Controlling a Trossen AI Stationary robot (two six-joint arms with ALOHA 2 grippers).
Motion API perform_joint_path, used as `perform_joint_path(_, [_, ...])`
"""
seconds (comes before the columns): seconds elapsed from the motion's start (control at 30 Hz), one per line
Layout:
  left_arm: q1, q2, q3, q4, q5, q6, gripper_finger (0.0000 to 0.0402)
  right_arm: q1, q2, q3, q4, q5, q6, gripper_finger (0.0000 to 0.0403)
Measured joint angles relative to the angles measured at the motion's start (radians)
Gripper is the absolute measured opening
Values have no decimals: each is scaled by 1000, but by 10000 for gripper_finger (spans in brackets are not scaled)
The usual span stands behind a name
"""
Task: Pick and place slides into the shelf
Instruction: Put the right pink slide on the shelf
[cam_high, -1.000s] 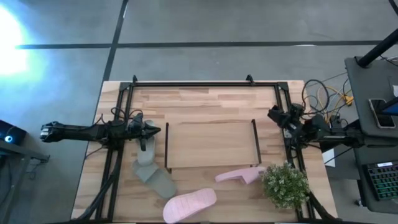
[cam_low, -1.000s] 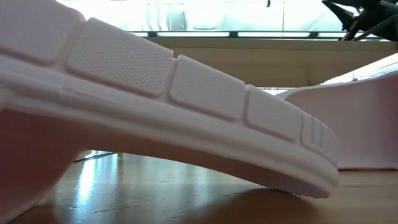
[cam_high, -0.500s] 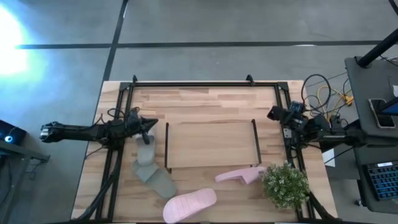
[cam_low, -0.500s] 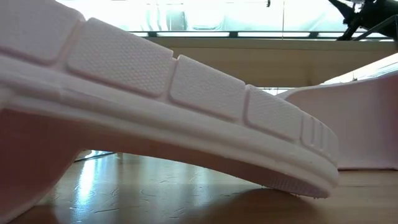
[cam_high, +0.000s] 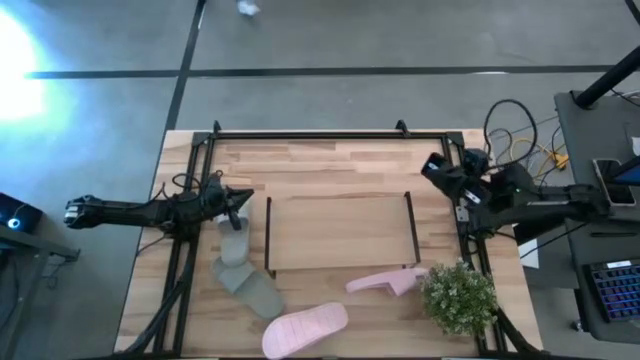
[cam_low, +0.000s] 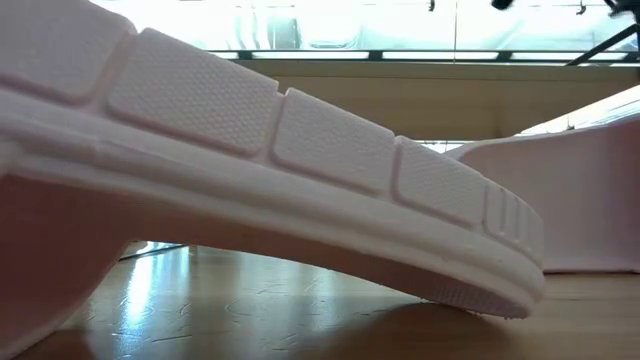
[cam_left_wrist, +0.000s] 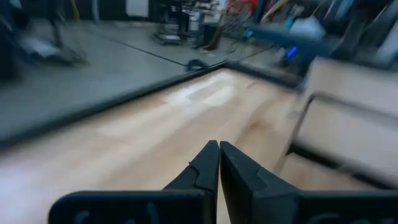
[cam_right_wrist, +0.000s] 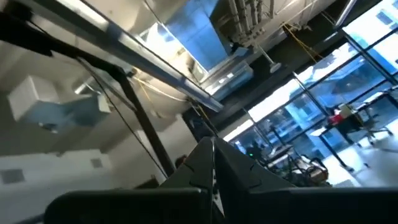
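Observation:
Two grey-green slides (cam_high: 236, 245) (cam_high: 255, 290) lie touching each other on the table, left of the shelf (cam_high: 340, 232). The shelf is a low rack with a light plank top and black end frames. One pink slide (cam_high: 305, 328) lies at the near edge, and its ribbed sole (cam_low: 250, 150) fills the low view. The other pink slide (cam_high: 385, 283) lies by the shelf's near right corner. My left gripper (cam_high: 243, 203) is shut and empty, level above the table just beyond the grey-green slides. My right gripper (cam_high: 430, 165) is shut and empty, raised at the shelf's far right and pointing upward.
A black tube frame (cam_high: 330, 133) runs round the tabletop. A small green bushy plant (cam_high: 458, 297) stands at the near right, beside the pink slide. Cables (cam_high: 515, 150) and a desk with a keyboard lie past the right edge. Bare wood shows beyond the shelf.
My right gripper has risen and tipped upward, shifting toward the far edge; it stays shut. My left gripper has stayed in place but swung its shut tips a little toward the far edge. The slides and the shelf have not moved.

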Motion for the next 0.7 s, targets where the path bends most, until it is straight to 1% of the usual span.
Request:
perform_joint_path(0.07, [0, -1, 1, 101, 67, -240, 0, 0, 64, 76, -102, -53, 5, 9])
perform_joint_path(0.13, [0, -2, 1, 181, 126, -518, 0, 0, 116, 161, -298, -134, -3, 9])
perform_joint_path(0.17, [0, -2, 1, 213, 139, -625, 0, 2, 143, 206, -415, -151, -3, 9])
perform_joint_path(0.2, [0, -2, 1, 231, 142, -686, 0, 7, 173, 255, -546, -151, -3, 9])
perform_joint_path(0.27, [0, 0, 1, 268, 149, -750, 0, 24, 234, 346, -779, -114, -22, 9])
perform_joint_path(0.3, [0, 4, 1, 299, 160, -755, 0, 34, 265, 394, -879, -85, -46, 9])
perform_joint_path(0.37, [-1, 15, 1, 392, 191, -715, 0, 54, 326, 496, -1050, -18, -96, 9])
perform_joint_path(0.47, [-2, 49, 1, 611, 218, -610, 0, 78, 412, 640, -1276, 56, -173, 9])
perform_joint_path(0.53, [-7, 83, 6, 759, 222, -523, 0, 97, 467, 723, -1381, 92, -213, 9])
perform_joint_path(0.6, [-14, 125, 24, 877, 250, -453, 0, 119, 514, 799, -1459, 118, -244, 9])
perform_joint_path(0.7, [-16, 191, 73, 964, 350, -410, 0, 150, 576, 897, -1574, 134, -273, 9])
